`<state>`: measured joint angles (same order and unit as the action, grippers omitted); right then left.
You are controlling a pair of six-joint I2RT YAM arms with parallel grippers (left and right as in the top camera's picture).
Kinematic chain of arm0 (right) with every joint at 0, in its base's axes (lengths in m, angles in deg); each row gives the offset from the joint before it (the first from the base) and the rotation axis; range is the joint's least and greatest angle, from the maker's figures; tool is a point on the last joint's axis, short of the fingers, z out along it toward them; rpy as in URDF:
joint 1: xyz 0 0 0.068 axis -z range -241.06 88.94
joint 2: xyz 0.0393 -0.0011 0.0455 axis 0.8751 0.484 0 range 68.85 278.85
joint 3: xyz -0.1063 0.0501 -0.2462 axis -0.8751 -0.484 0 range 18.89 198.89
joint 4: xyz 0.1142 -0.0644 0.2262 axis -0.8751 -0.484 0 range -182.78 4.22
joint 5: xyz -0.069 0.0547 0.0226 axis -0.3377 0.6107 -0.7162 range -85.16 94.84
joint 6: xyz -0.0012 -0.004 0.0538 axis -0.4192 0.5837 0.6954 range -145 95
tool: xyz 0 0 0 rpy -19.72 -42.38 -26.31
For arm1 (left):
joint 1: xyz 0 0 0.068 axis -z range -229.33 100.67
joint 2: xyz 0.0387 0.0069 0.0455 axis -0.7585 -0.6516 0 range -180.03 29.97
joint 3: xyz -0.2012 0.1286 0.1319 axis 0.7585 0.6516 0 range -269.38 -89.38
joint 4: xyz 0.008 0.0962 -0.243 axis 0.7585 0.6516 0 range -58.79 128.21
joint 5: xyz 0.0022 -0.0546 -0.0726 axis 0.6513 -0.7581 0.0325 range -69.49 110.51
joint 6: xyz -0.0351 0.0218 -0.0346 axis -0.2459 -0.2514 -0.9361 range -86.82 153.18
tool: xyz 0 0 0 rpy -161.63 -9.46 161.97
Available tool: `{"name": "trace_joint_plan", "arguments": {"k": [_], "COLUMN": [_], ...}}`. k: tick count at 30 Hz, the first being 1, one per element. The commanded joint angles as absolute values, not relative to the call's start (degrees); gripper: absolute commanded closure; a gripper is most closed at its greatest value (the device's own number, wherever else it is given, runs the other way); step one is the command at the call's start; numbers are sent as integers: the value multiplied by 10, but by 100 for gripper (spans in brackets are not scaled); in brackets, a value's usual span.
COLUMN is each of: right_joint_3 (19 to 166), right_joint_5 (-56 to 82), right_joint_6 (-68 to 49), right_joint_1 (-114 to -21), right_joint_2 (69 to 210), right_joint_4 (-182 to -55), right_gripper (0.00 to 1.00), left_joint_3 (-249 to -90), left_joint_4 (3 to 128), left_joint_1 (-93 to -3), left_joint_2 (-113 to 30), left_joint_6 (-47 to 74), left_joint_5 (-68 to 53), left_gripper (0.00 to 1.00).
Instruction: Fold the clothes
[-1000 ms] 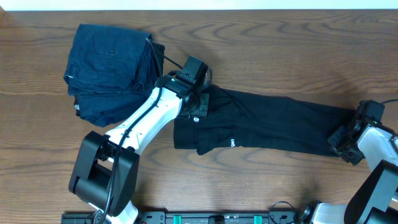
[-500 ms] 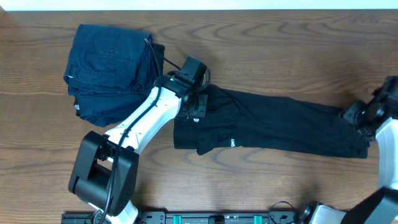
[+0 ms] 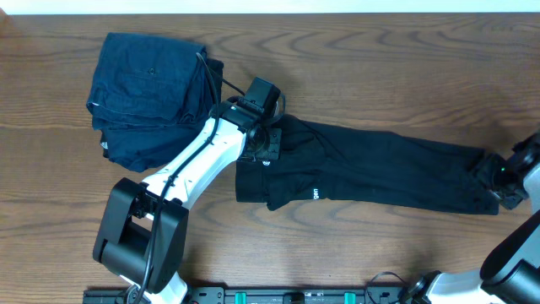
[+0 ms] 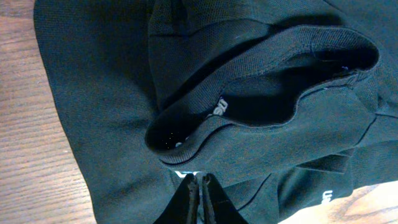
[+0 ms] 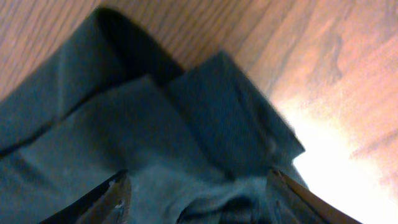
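While hovering over black T-shirt fabric just beside the neckband with left gripper pressed together, holds right gripper spread wide astride the hem at 3 o'clock. Lies stretched from table centre to 3 o'clock, dark blue folded pile at 10 o'clock.

T-shirt blurred in right wrist view; right arm partly off-frame.

the black t-shirt fills most of the view, its ribbed neck band gaping in an open loop. the left gripper hovers over fabric just below the band, fingers pressed together. bare wooden worktop shows at the left.
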<state>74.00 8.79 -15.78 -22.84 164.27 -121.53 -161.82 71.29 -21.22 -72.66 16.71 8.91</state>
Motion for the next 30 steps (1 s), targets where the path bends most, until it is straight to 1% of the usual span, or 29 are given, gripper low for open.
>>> {"name": "trace_joint_plan", "arguments": {"k": [1, 9, 10, 13, 14, 15, 17, 22, 26, 30], "right_joint_3": [739, 739, 739, 739, 739, 739, 741, 742, 747, 780], "right_joint_5": [128, 124, 124, 124, 124, 124, 141, 156, 122, 128], "right_joint_6": [-187, -196, -199, -200, -199, -199, -199, -199, -200, -209], "right_joint_1": [-216, -216, -216, -218, -219, -221, -225, -251, -270, -270], "right_joint_2": [1666, 1751, 1760, 1778, 1779, 1778, 1778, 1778, 1777, 1761], "right_joint_4": [-1200, -1163, -1161, -1160, -1160, -1159, -1153, -1149, -1142, -1175], "right_gripper": [34, 35, 38, 59, 62, 63, 59, 57, 43, 32], "left_joint_3": [-1615, -1615, -1615, -1615, -1615, -1615, -1615, -1615, -1615, -1615], "left_joint_4": [715, 715, 715, 715, 714, 714, 715, 715, 715, 719], "left_joint_1": [-215, -215, -215, -215, -215, -215, -215, -215, -215, -215], "left_joint_2": [-718, -718, -718, -718, -718, -718, -718, -718, -718, -718], "left_joint_6": [175, 175, 175, 175, 175, 175, 175, 175, 174, 175], "left_joint_5": [97, 97, 97, 97, 97, 97, 97, 97, 97, 97], "left_gripper": [93, 93, 93, 93, 93, 93, 93, 93, 93, 93]}}
